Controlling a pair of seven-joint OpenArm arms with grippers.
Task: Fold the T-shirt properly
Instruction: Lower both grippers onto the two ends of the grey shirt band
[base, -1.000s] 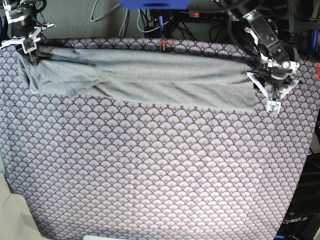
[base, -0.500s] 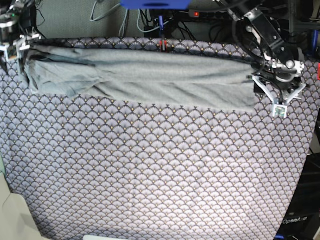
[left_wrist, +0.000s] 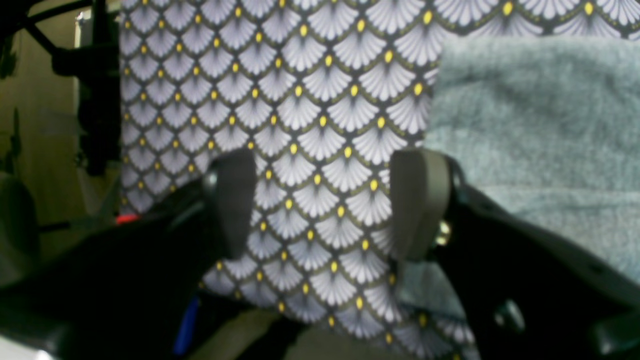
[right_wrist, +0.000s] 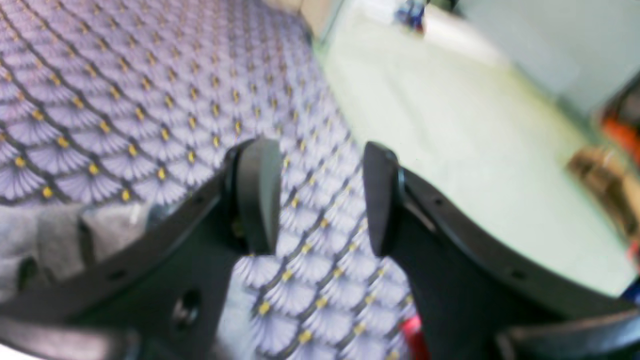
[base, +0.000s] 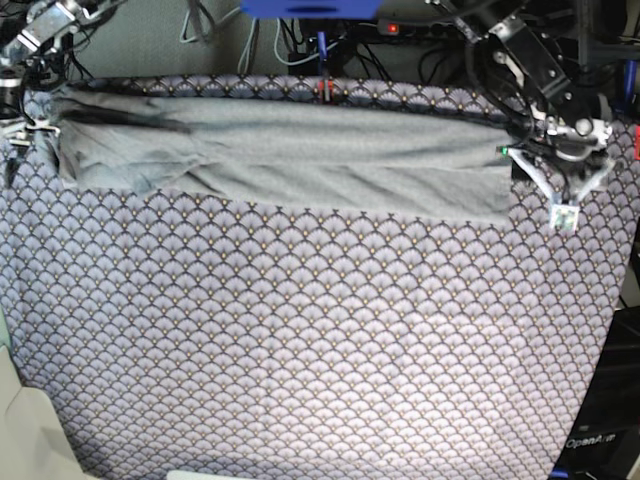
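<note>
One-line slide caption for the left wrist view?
Open left gripper over the fan-patterned tablecloth, grey T-shirt edge lying just beside it.

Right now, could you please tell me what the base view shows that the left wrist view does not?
Only the base view shows the whole T-shirt lying as a long band across the far side of the tablecloth, with a gripper off each end. Only the left wrist view shows the left gripper close up, its fingers spread with nothing between them. Both show the shirt's edge just beside that gripper.
</note>
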